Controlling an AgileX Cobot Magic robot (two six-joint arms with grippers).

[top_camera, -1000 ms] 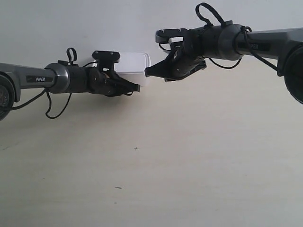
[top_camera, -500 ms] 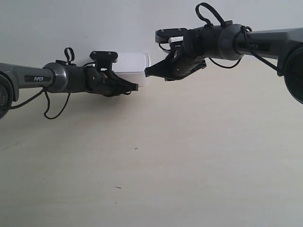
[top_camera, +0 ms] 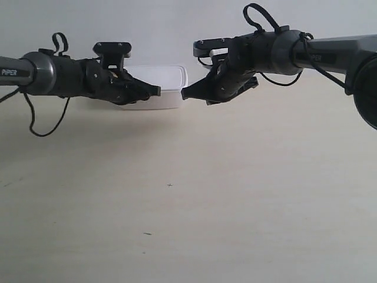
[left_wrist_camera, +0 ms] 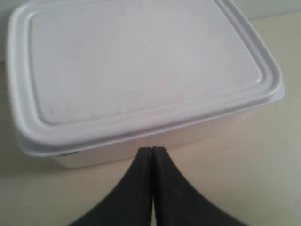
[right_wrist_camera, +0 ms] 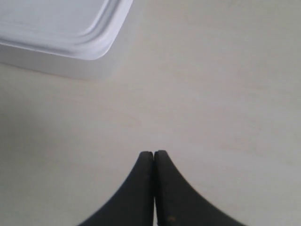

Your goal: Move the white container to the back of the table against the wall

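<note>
The white container (top_camera: 168, 79) sits lidded at the back of the table (top_camera: 235, 177), its far side up against the wall (top_camera: 147, 29). My left gripper (top_camera: 156, 91) is shut and empty, on the arm at the exterior view's left. In the left wrist view the left gripper (left_wrist_camera: 153, 149) points at the near side wall of the container (left_wrist_camera: 141, 61); contact is unclear. My right gripper (top_camera: 185, 93) is shut and empty beside the box's corner. The right wrist view shows the right gripper (right_wrist_camera: 154, 153) over bare table, apart from the container (right_wrist_camera: 56, 28).
Pale tabletop stretches in front of both arms, with a few tiny dark specks (top_camera: 169, 185). The wall closes off the back. Cables loop around both wrists.
The left arm has lifted and pulled back toward the exterior view's left, its tip now level with the container's front. The right arm and the container have barely moved.
</note>
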